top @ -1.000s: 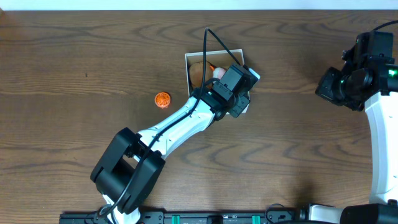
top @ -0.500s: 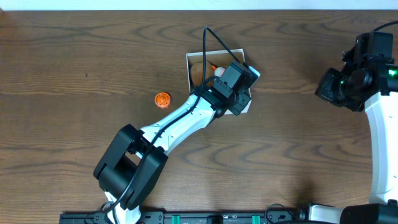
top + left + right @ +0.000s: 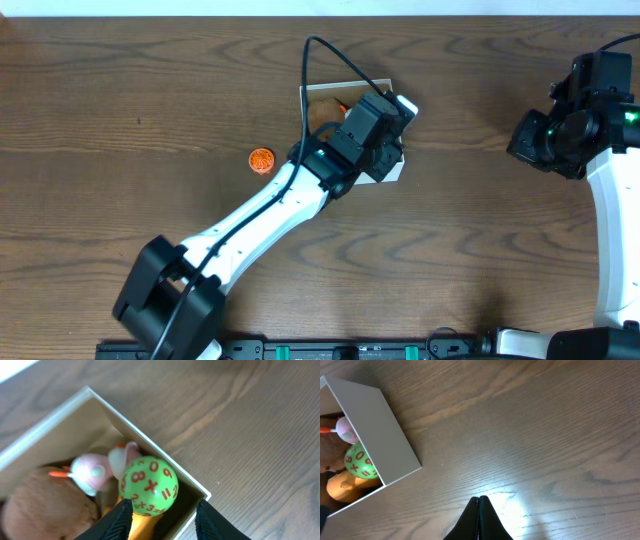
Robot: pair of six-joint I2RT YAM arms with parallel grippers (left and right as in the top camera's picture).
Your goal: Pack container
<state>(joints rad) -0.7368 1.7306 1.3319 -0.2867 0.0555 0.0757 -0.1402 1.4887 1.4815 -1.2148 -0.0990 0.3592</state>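
Left wrist: container (image 3: 131, 430) holds green ball (image 3: 148, 485), pink toy (image 3: 90, 472).

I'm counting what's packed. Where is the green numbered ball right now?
In the left wrist view, the green ball sits inside the container, against the wall near its right-hand corner, beside the pink toy and an orange toy.

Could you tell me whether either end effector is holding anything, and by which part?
Nothing appears held: the left end effector is open over the container, green ball lying inside; the right end effector is shut, empty.
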